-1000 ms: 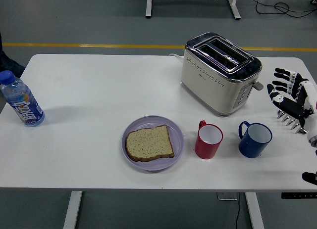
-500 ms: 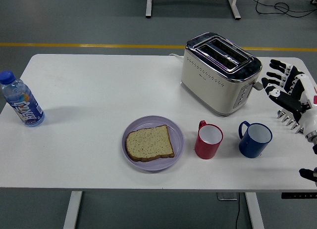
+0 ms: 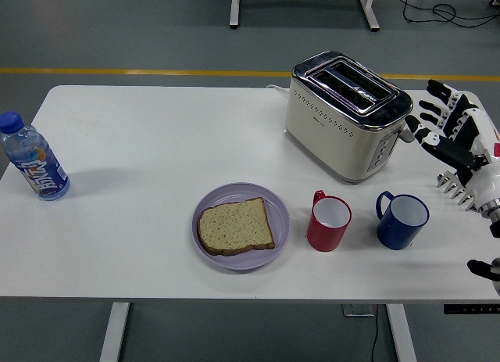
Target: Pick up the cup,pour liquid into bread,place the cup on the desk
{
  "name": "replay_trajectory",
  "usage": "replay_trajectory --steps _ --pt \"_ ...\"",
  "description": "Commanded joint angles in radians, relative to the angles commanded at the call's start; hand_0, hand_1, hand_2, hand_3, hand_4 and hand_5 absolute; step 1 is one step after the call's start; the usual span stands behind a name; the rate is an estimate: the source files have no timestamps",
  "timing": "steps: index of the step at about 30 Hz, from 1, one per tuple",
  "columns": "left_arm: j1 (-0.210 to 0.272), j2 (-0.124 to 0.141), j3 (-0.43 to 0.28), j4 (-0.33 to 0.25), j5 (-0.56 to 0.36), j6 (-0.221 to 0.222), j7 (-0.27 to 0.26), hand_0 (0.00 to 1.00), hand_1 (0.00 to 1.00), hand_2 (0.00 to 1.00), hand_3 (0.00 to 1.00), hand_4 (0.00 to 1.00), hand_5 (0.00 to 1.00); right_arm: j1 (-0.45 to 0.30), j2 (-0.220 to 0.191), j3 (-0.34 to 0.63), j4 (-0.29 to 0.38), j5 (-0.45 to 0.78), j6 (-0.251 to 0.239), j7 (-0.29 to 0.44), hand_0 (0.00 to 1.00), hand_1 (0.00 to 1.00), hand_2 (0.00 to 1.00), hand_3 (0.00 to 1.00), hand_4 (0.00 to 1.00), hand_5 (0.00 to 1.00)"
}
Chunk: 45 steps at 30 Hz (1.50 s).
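Two cups stand on the table [image 3: 141, 127]: one red cup [image 3: 328, 223] at about four o'clock from centre, and one blue cup [image 3: 401, 220] just beyond it toward three o'clock. There is one slice of bread [image 3: 235, 226], one plate [image 3: 282, 213], one toaster [image 3: 347, 116] and one water bottle [image 3: 33, 160].

A slice of bread [image 3: 236, 226] lies on a lilac plate [image 3: 280, 207]. At its 3 o'clock stand a red cup [image 3: 327, 224] and blue cup [image 3: 401, 220]. The right hand [image 3: 453, 135], fingers spread, hovers at 1 o'clock of the blue cup, beside the toaster [image 3: 346, 113].
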Motion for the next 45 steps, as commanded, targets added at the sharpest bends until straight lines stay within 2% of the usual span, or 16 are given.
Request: replay_trajectory --steps 13,14,25,26,31,32,37,38,45 --pt "-0.013 0.002 0.017 0.001 -0.029 -0.002 -0.009 0.688 0.704 0.709 0.562 0.259 0.998 0.007 0.0 -0.012 -0.005 -0.007 0.004 -0.024 0.858 0.816 0.906 0.87 0.817 0.153" --pt "-0.013 0.002 0.015 0.001 -0.026 -0.002 -0.008 0.689 0.7 0.708 0.561 0.258 0.998 0.006 -0.001 -0.012 -0.005 -0.007 0.003 -0.023 0.855 0.816 0.906 0.869 0.838 0.183" --pt "-0.016 -0.003 0.01 -0.002 -0.019 -0.001 -0.006 0.688 0.7 0.709 0.561 0.257 0.998 -0.012 -0.001 -0.025 -0.016 0.02 0.008 -0.017 0.854 0.817 0.906 0.868 0.86 0.204" --pt "-0.016 -0.003 0.009 -0.002 -0.017 -0.001 -0.006 0.688 0.698 0.709 0.561 0.254 0.998 -0.013 -0.001 -0.025 -0.018 0.018 0.008 -0.016 0.855 0.815 0.898 0.867 0.862 0.267" --pt "-0.014 -0.001 0.005 -0.002 -0.008 -0.001 -0.002 0.688 0.698 0.709 0.561 0.254 0.998 -0.016 -0.004 -0.025 -0.025 0.018 0.002 -0.009 0.855 0.815 0.898 0.867 0.862 0.267" --pt "-0.013 -0.001 0.001 -0.002 -0.002 -0.001 0.0 0.688 0.7 0.709 0.561 0.253 0.998 -0.016 -0.004 -0.023 -0.028 0.02 0.0 -0.006 0.851 0.812 0.878 0.856 0.84 0.32" --pt "-0.005 -0.002 -0.017 -0.001 0.028 0.0 0.012 0.688 0.7 0.709 0.561 0.253 0.998 -0.023 -0.003 -0.011 -0.043 0.043 -0.015 0.007 0.851 0.812 0.878 0.856 0.84 0.32" --pt "-0.004 -0.002 -0.019 -0.001 0.033 0.0 0.014 0.688 0.7 0.707 0.561 0.253 0.998 -0.025 -0.003 -0.009 -0.047 0.045 -0.019 0.009 0.842 0.795 0.852 0.828 0.806 0.36" --pt "0.003 -0.003 -0.036 -0.001 0.061 0.0 0.024 0.688 0.7 0.708 0.561 0.252 0.998 -0.037 0.001 0.001 -0.069 0.044 -0.024 0.012 0.836 0.786 0.838 0.809 0.794 0.363"
